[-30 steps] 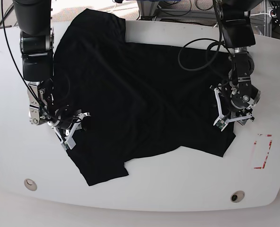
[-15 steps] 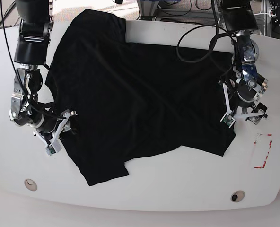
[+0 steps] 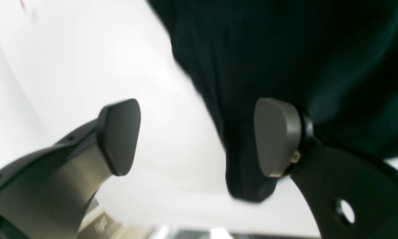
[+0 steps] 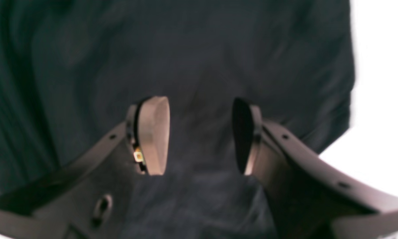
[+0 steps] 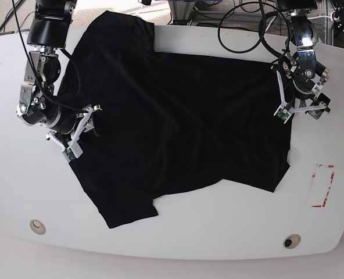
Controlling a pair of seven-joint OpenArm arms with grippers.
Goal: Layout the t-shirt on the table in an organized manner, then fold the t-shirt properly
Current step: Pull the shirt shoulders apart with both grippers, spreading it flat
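The black t-shirt lies spread on the white table, one sleeve at the far left and one at the near left. My left gripper hovers open at the shirt's right edge. In the left wrist view this gripper hovers above an edge of the t-shirt, one finger over the bare table, gripping nothing. My right gripper is open over the shirt's left edge. In the right wrist view the gripper is empty above the cloth.
A red tape rectangle marks the table's right side. Two small round holes sit near the front edge. Cables and stands crowd the space behind the table.
Both arms have risen and drawn back toward the far side. The right gripper opened wider and left the shirt's left edge. The left gripper moved up along the right edge. The shirt stays put.
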